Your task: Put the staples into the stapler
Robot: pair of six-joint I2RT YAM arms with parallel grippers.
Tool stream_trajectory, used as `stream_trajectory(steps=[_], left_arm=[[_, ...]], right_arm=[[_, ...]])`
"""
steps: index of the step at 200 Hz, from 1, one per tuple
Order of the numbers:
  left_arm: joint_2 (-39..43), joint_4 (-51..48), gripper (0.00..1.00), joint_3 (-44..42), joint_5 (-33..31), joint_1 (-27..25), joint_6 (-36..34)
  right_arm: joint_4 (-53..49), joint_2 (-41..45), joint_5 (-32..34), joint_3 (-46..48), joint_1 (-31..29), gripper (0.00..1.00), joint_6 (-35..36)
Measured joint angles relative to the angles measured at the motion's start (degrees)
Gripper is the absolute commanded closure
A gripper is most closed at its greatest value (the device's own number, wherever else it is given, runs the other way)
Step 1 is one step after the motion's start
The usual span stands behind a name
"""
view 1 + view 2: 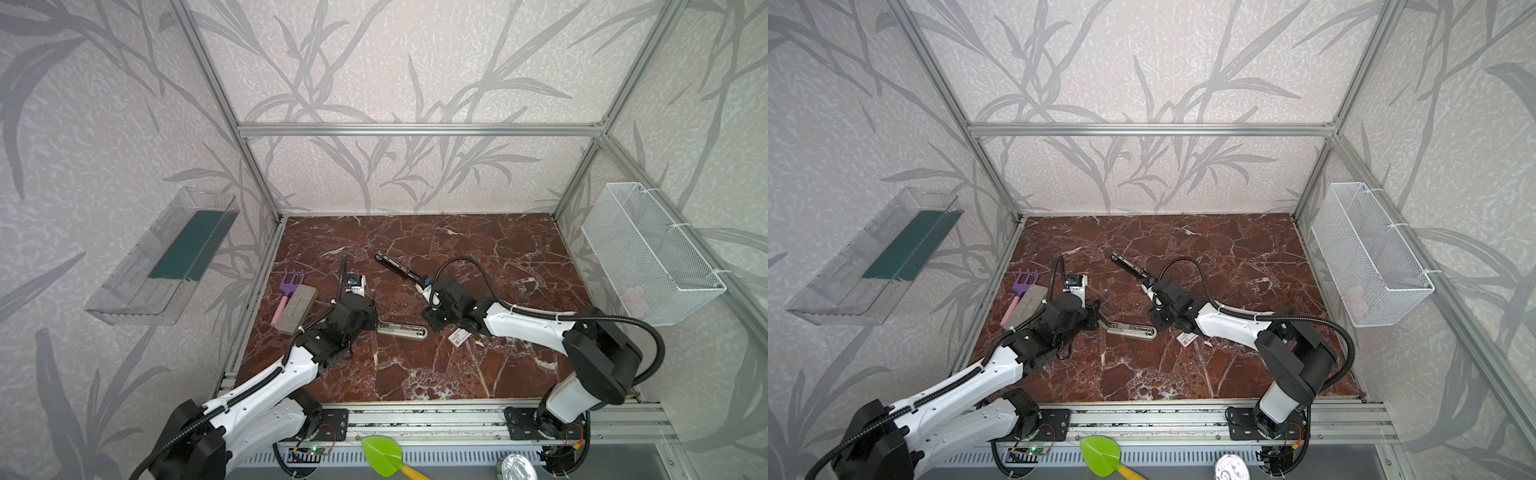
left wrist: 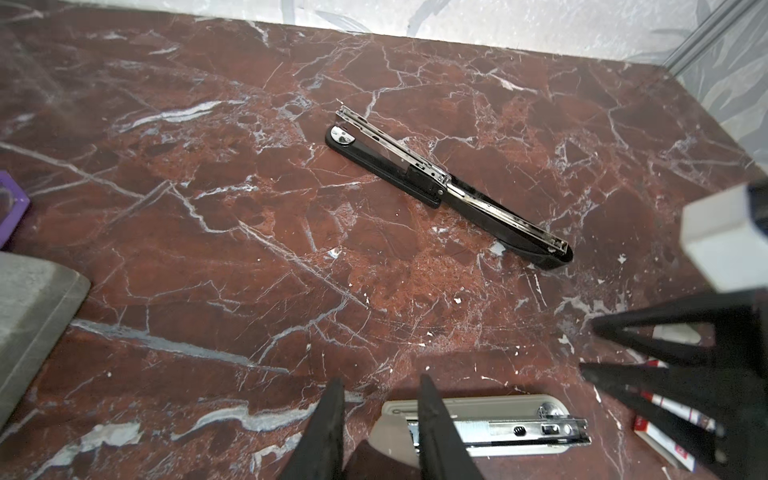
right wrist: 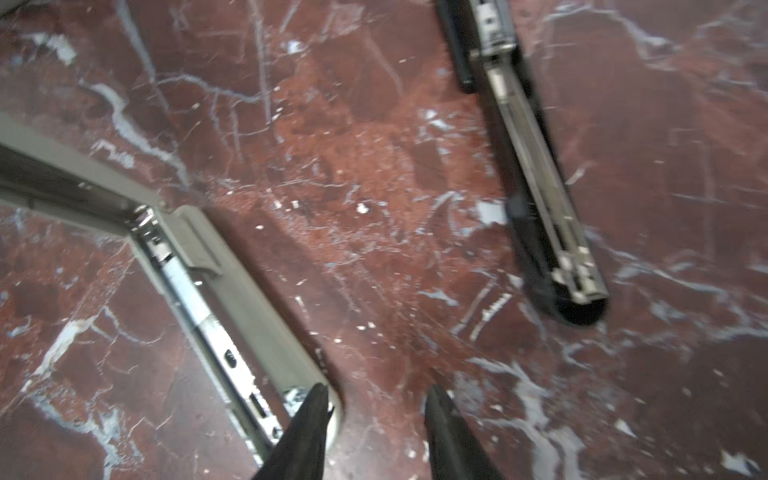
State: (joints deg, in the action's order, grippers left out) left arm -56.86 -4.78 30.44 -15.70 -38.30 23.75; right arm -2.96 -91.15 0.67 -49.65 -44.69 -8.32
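We are counting two staplers on the red marble surface [image 1: 498, 257], both lying opened out. A black stapler [image 1: 398, 268] is lying toward the back, flat and straight with its metal channel facing up. A grey stapler [image 1: 403, 331] is lying nearer the front, its cover swung away at an angle from its base. We are seeing one box of staples [image 1: 459, 336], white with a red label, lying flat on the surface under the right arm's wrist. It is near the rounded tip of the grey stapler but apart from it (whether its tray is slid out, we are not managing to tell). We are counting two arms, each carrying one tool. The left tool [image 2: 381, 379] is sitting at the hinge end of the grey stapler with its jaws narrowly apart, one finger crossing in front of the base. We are not able to tell whether it is pinching anything. The right tool [image 3: 376, 399] is hovering over the tip of that stapler with its jaws moderately wide and only bare surface between them. At the left edge we are counting one purple rake [image 1: 291, 278] and one grey block [image 1: 297, 308], the block lying just beside the rake's pink handle. On the side walls two containers are hanging: one clear tray [image 1: 137, 291] and one white mesh basket [image 1: 652, 257].
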Motion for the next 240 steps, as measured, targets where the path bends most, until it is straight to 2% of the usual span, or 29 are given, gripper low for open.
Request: stream_trajectory(steps=[83,156,174,213,240], left_arm=[[-15.74,-4.68,0.89,11.39,-16.72,-16.31,-8.98],[-26.38,-5.60,0.88,16.61,-28.33,-26.38,-14.67],[-28.33,-5.77,0.88,17.44,-30.77,-28.02,-14.82],[-28.96,-5.95,0.88,17.57,-32.30,-28.92,-14.78],[-28.96,-5.95,0.86,17.57,-32.65,-28.89,-14.82]], right_arm=[[2.73,6.27,0.96,7.63,4.74,0.59,-3.10],[3.69,8.70,1.75,11.63,6.38,0.60,-4.42],[5.11,9.99,-2.10,13.31,6.97,0.61,-4.72],[8.33,14.75,-15.13,18.01,7.41,0.63,-4.79],[7.02,19.43,-19.71,21.16,7.41,0.63,-5.75]])
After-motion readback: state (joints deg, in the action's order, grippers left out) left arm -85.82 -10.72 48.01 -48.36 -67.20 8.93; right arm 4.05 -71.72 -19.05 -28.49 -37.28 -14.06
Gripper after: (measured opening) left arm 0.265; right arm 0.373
